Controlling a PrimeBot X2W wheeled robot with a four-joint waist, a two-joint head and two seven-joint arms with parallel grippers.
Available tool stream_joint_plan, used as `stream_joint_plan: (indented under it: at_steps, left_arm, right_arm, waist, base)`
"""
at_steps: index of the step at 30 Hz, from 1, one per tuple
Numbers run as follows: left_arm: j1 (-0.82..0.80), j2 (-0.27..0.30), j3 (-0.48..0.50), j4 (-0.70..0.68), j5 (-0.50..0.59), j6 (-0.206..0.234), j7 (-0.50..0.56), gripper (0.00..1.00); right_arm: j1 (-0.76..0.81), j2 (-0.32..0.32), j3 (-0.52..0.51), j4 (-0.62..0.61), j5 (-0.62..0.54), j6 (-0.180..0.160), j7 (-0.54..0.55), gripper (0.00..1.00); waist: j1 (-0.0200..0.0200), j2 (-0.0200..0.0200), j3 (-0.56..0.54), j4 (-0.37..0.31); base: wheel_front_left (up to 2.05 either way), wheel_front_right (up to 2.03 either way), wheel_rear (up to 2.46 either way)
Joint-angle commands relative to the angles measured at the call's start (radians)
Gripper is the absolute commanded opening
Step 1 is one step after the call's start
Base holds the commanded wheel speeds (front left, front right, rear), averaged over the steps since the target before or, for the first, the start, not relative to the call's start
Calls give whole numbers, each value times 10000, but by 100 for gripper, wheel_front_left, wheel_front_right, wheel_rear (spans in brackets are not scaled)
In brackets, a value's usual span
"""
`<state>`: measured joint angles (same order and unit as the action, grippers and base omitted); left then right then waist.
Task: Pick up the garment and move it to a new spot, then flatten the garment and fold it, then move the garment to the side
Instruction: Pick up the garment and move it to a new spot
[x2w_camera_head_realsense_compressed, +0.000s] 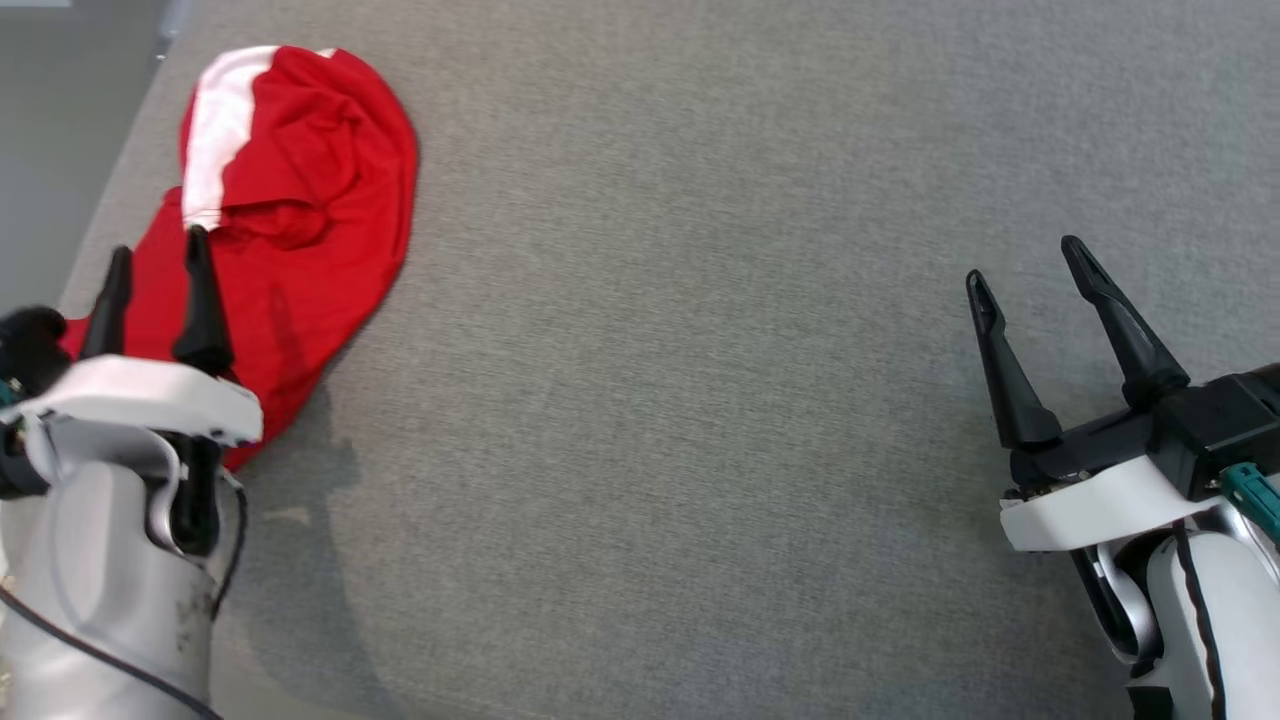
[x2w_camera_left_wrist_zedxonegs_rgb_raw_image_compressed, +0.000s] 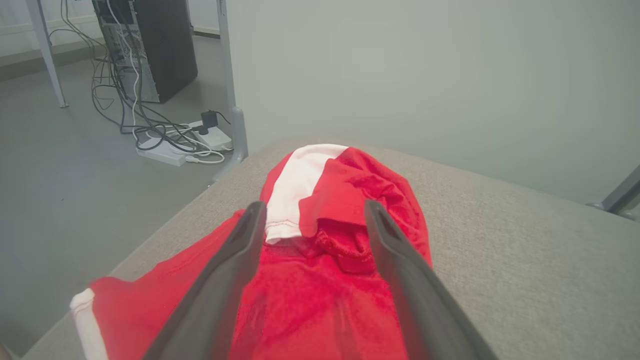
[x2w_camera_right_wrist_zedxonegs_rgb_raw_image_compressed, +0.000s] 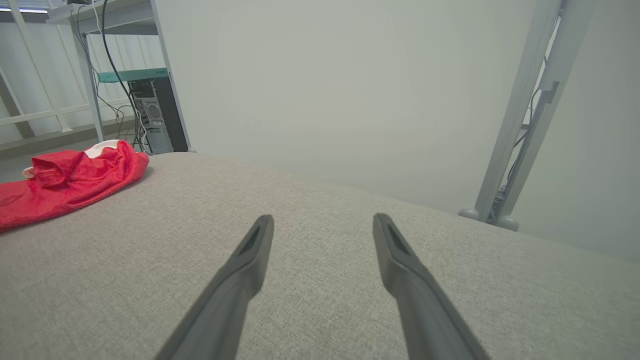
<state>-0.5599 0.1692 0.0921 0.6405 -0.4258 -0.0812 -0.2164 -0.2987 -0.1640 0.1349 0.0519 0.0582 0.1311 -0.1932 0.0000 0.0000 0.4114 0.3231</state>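
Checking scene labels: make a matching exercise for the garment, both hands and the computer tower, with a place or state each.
1 crumpled red garment with white stripe
2 left hand
3 right hand
4 black computer tower

A open over bare grey fabric tabletop
B on the floor
C open over the garment
D bunched at tabletop's left edge

Pairs: 1-D, 2-C, 3-A, 4-B

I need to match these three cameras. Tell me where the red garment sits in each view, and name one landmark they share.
Head view: garment at upper left, by the left edge of the grey tabletop, partly behind the left gripper.
Left wrist view: garment at bottom centre, beneath the open fingers.
Right wrist view: garment at middle left, well away from the right gripper.
Shared landmark: the grey tabletop under it.
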Motion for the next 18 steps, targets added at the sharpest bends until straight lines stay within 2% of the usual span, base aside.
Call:
stream_joint_plan:
  at_steps: [1,10,11,13,14,15,18]
  left_arm:
    - [-447,171,33,308,-34,20,113,100]
    - [-1966,711,-155,2423,-27,57,985,100]
    - [-2063,754,-168,2633,-44,37,1074,77]
    - [-2230,809,-123,2974,-139,-14,1071,8]
    - [-2230,809,-123,2974,-139,-14,1071,8]
    - [-2282,756,-55,3157,-275,-70,1051,0]
    - [-2352,846,-27,3473,-316,-158,658,0]
  right_arm:
    - [-89,-91,-44,-88,-56,-8,54,100]
    - [-147,10,-246,-324,-1,-8,52,100]
    - [-140,23,-260,-330,-8,-8,34,100]
    - [-147,73,-298,-325,-2,-8,1,100]
    - [-147,73,-298,-325,-2,-8,1,100]
    - [-152,111,-307,-298,13,-8,-11,100]
    - [-193,158,-277,-202,22,-8,-56,100]
  waist:
    - [0,0,346,-368]
    - [0,0,801,-933]
    - [0,0,811,-985]
    - [0,0,827,-1080]
    - [0,0,827,-1080]
    - [0,0,826,-1121]
    - [0,0,785,-1230]
  base:
    - [0,0,0]
    - [0,0,0]
    - [0,0,0]
    - [0,0,0]
    - [0,0,0]
    - [0,0,0]
    - [0,0,0]
